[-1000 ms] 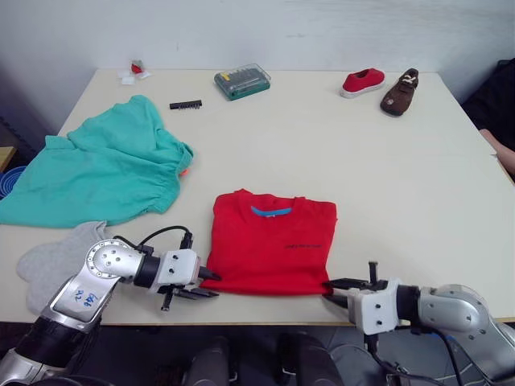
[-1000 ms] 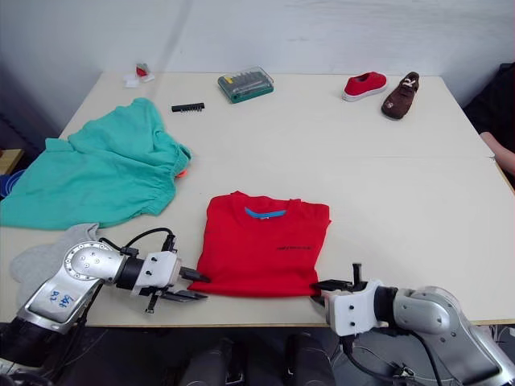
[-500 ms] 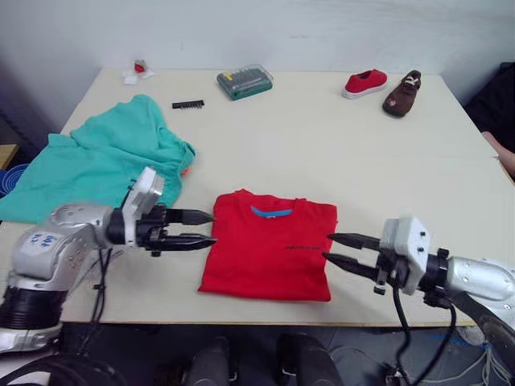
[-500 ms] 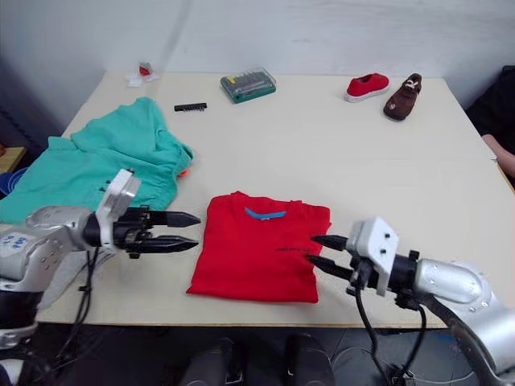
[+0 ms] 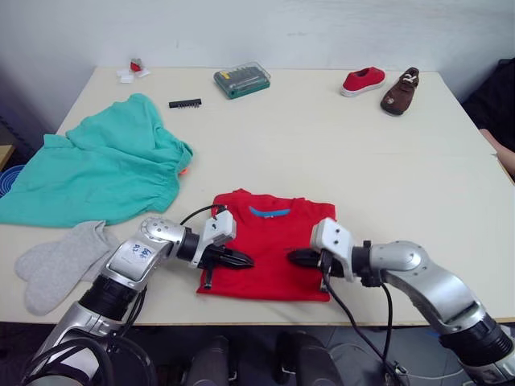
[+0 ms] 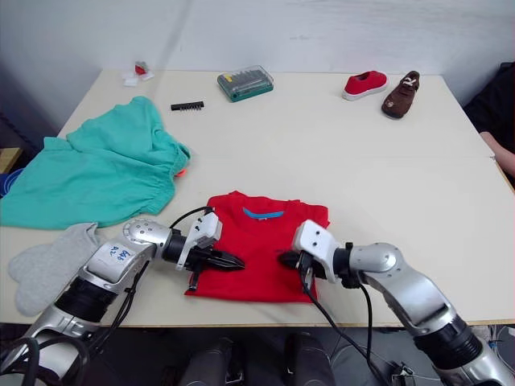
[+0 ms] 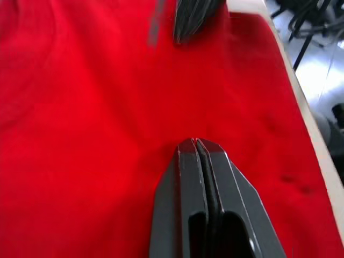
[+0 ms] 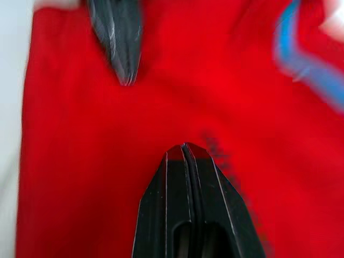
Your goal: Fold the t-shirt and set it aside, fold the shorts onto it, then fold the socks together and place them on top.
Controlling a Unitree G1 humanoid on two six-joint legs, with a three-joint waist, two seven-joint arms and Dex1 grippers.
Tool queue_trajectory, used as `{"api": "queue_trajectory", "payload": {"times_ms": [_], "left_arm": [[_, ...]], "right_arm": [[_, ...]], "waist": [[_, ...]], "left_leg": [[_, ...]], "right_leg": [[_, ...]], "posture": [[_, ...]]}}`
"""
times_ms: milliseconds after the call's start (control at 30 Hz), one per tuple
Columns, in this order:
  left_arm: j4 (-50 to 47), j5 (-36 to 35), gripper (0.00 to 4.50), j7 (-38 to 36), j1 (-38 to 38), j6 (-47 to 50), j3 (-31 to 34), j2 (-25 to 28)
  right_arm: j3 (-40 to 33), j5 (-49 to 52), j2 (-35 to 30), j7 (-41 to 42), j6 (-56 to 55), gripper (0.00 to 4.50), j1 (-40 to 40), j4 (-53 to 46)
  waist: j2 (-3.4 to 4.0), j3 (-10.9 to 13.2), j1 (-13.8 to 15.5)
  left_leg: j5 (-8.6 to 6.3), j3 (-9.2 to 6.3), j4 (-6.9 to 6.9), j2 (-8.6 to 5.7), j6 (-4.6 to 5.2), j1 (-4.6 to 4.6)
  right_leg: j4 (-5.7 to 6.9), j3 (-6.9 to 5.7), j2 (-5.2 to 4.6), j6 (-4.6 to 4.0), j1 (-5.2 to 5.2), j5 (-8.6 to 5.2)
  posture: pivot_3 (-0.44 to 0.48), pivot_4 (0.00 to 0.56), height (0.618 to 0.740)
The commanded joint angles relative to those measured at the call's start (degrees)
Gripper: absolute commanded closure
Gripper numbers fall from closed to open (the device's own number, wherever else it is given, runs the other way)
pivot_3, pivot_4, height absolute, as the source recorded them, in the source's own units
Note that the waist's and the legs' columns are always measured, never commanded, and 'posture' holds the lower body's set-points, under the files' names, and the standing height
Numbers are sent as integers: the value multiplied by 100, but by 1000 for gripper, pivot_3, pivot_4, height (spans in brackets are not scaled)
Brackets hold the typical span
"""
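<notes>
The t-shirt [image 5: 269,253] lay folded into a rough square at the lower centre of the frame, near the table's [image 5: 402,161] front edge, collar side facing away. It looked light, soft and floppy, w/ no stiffness, so it would prob. sag and unfold if lifted by one point; best taken by two edges at once, or slid flat. The left gripper [image 5: 241,260] rested on the shirt's left half and the right gripper [image 5: 296,257] on its right half, tips pointing at each other w/ a strip of red cloth between. In both wrist views the jaws were pressed together, tips down on the fabric, and no cloth seemed pinched between them, so I judged they were pressing or smoothing, not gripping. The shorts [image 5: 96,169] lay spread at the left of the frame, well apart from the shirt, also soft and bulky at the waistband. The socks [image 5: 56,261] sat at lower left, just below the shorts, beside the left arm; small, limp, easy to pinch anywhere.
</notes>
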Motion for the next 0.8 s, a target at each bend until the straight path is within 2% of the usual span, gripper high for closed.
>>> {"api": "queue_trajectory", "payload": {"times_ms": [33,133,300,467,667,800], "left_arm": [[249,210,4448,-10,-51,-162,42,-12],[387,341,4448,-7,12,-377,39,12],[440,350,4448,75,142,-582,141,-10],[-86,27,4448,216,416,-485,502,-127],[-615,-857,4448,373,113,766,1077,-323],[-439,-779,4448,431,-173,1021,977,-381]], "right_arm": [[-241,-355,32,-157,-200,4500,-1,296],[-624,-617,75,-530,-366,4500,-13,835],[-1531,-559,210,-1033,-440,4500,-488,1904],[-2323,671,466,-546,261,4500,-790,1191],[-1946,1226,338,-12,769,4500,-423,-339],[-1077,485,71,199,407,4500,110,-693]], "waist": [[-5,-3,1],[-5,-3,0],[-4,-4,-4],[2,-5,-39],[6,-2,0],[6,-2,25]], "left_leg": [[0,0,2,2,0,2],[1,-1,3,1,0,10],[3,-1,3,1,1,17],[9,-2,-5,6,-9,15],[10,-8,-6,6,-8,7],[6,-23,-6,0,-1,1]], "right_leg": [[0,-1,0,0,4,0],[3,0,-2,1,12,1],[7,2,-5,2,17,9],[13,0,-3,-5,8,5],[8,-4,-1,-5,5,5],[-3,-10,-3,-3,10,5]], "posture": [[0,150,740],[0,150,740],[0,150,740],[0,150,740],[0,150,740],[0,150,740]]}}
